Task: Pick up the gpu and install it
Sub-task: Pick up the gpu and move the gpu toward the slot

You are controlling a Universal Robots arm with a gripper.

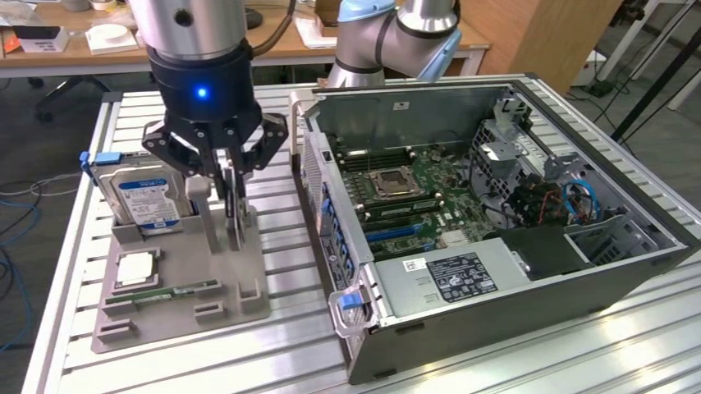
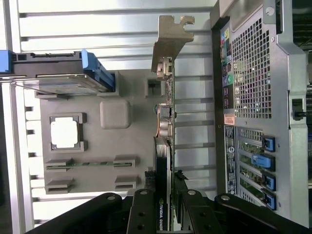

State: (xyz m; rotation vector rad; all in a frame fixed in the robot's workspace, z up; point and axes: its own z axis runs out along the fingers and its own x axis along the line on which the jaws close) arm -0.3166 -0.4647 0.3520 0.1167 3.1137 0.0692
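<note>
The gpu (image 1: 233, 215) is a thin dark card standing on edge over the grey fixture tray (image 1: 219, 316), in the exterior view's left half. My gripper (image 1: 226, 174) comes down from above and is shut on the card's upper edge. In the wrist view the gpu (image 2: 165, 146) runs edge-on away from the gripper (image 2: 165, 197), with a black finger (image 2: 142, 209) on each side. Its silvery bracket (image 2: 168, 39) is at the far end. I cannot tell whether the card's lower edge still rests in the tray.
On the tray are a hard drive with a blue label (image 1: 148, 197), a square processor (image 1: 134, 269) and a green memory stick (image 1: 164, 293). The open computer case (image 1: 613, 271) lies to the exterior view's right, motherboard (image 1: 411, 197) exposed. Another arm's base (image 1: 383, 41) stands behind.
</note>
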